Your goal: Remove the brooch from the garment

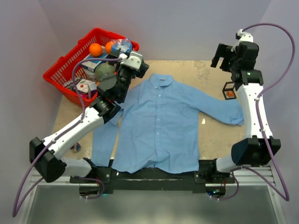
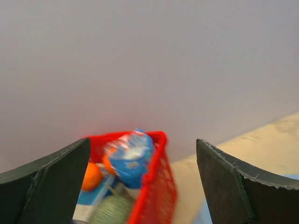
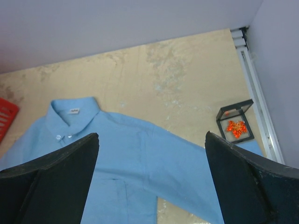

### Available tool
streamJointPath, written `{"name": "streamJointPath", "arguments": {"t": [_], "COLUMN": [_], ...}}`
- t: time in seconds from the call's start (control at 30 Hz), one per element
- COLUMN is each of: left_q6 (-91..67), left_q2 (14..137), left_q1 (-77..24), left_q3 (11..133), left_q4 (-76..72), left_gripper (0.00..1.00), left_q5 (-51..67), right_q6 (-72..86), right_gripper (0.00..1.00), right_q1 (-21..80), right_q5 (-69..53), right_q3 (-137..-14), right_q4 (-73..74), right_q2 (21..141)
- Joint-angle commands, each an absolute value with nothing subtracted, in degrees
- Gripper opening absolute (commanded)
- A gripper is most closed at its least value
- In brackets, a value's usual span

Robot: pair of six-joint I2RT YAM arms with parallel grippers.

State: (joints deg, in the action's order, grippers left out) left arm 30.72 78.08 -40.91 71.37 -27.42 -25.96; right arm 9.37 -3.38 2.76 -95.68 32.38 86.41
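The garment, a light blue collared shirt, lies spread flat on the table with its collar toward the far wall; the right wrist view shows its collar, chest and one sleeve. The brooch is a small red-orange ornament inside a little black-framed clear box by the shirt's right sleeve, and the brooch is off the cloth. My left gripper is raised by the shirt's left shoulder, and in its own view the left gripper stands open and empty. My right gripper hovers high at the back right; the right gripper is open and empty.
A red basket stands at the back left, holding oranges, a blue packet and other goods. The left gripper faces the basket wall and the back wall. A metal rail runs along the table's right edge.
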Motion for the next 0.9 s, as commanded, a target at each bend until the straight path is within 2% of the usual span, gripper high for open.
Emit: {"name": "streamJointPath", "arguments": {"t": [0.0,0.07,0.13,0.37,0.5,0.87], "left_q6": [-1.2,-11.1,-12.1,1.5,4.2,0.4], "left_q2": [75.7,75.8,76.5,78.7,81.4,73.4], "left_q1": [-36.1,-31.1,-30.0,-28.4,-24.8,-21.3], "left_q3": [68.5,69.0,69.8,74.5,80.8,70.4], "left_q4": [-6.9,-1.0,-0.4,-6.9,-2.3,-7.0], "left_gripper": [0.99,0.99,0.99,0.99,0.99,0.99], "left_q5": [-23.5,-17.3,-16.8,-23.7,-23.1,-21.6], "right_q6": [8.5,9.1,8.5,7.5,7.4,1.5], "right_gripper": [0.99,0.99,0.99,0.99,0.99,0.99], "right_q1": [-2.8,-2.3,-1.4,1.0,1.0,1.1], "right_q5": [-3.2,-6.1,-6.8,-7.2,-6.2,-3.3], "right_q3": [-91.8,-91.3,-91.6,-99.0,-104.1,-107.1], "right_q4": [25.5,25.0,25.0,24.3,26.5,31.2], "right_q2": [82.5,82.1,82.4,88.5,91.2,87.5]}}
